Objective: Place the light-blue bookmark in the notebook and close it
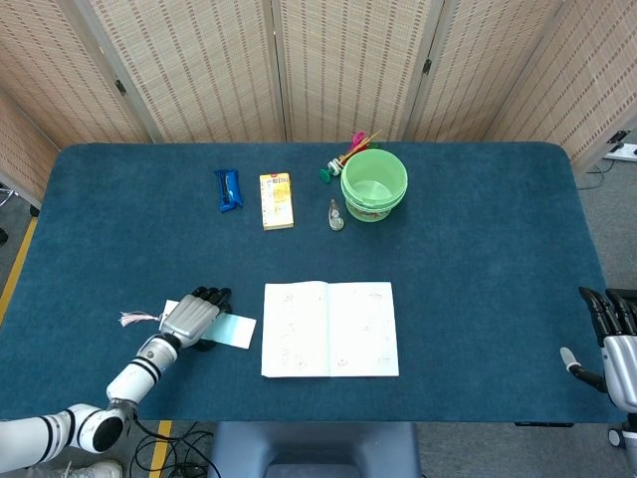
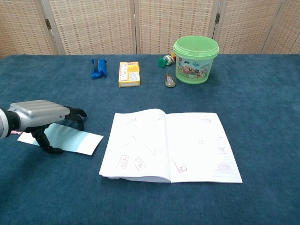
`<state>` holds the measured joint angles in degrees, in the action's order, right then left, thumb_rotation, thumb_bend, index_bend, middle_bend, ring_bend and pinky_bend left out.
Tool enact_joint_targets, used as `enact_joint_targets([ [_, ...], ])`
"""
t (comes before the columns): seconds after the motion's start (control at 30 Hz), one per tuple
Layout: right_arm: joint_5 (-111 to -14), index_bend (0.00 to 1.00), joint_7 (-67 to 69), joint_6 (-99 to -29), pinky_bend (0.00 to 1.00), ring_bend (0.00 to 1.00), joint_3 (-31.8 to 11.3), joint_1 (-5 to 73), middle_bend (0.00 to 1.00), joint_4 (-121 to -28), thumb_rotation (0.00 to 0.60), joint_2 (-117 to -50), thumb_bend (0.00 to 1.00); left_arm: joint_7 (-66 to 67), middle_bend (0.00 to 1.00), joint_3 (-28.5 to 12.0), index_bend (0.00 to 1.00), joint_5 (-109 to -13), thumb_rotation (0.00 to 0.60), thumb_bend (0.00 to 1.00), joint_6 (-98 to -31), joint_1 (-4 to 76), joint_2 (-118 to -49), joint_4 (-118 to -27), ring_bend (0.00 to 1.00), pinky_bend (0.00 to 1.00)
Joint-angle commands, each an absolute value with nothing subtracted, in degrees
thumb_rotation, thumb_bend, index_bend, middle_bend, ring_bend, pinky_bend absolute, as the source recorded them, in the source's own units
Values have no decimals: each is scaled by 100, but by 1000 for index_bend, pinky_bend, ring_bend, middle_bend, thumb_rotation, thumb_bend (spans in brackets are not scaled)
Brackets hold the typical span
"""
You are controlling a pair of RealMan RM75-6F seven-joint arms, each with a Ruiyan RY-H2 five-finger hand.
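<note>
Light-blue bookmark flat on the blue worktop, just left of the notebook, not touching it. Pink tassel sticking out at its far-left end in head view. Notebook lying open, pages up, near the front-centre edge.

Left hand palm-down over the bookmark's left half, dark fingers curled down and fingertips on or just above the card; cannot tell whether actually pinching it. Bookmark looks flat, not lifted.

Right hand at the right edge of the worktop in head view, well apart from the notebook, fingers apart, holding nothing; out of chest view.

Back row: blue packet, yellow box, small metal clip-like item (too small to identify), green bucket with bits of colourful clutter just behind it.
</note>
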<state>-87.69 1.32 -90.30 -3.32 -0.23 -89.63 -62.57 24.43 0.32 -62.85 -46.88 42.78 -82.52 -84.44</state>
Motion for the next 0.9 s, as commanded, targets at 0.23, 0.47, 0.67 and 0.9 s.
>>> enact_joint_targets([
  [0.23, -8766, 21, 94, -9035, 148, 83, -348, -19, 127, -9000, 600, -6242, 212, 2087, 83, 15, 375, -7114, 600, 295, -4946, 4278, -7922, -8651, 112, 156],
  [0.47, -8767, 21, 78, -9076, 148, 83, -348, -48, 127, -9024, 600, -6218, 211, 1897, 83, 21, 381, -7804, 600, 295, -5122, 4343, -7638, -8962, 112, 156],
  [0.67, -8770, 21, 63, -9119, 148, 83, -355, -72, 127, -9048, 600, -6196, 211, 1825, 83, 7, 377, -8323, 600, 295, -5149, 4488, -7462, -9351, 112, 156],
  [0.9, -8768, 21, 65, -9146, 148, 83, -353, -99, 127, -9068, 600, -6168, 211, 1949, 83, -98, 373, -8664, 600, 295, -4988, 4760, -7513, -9666, 112, 156],
])
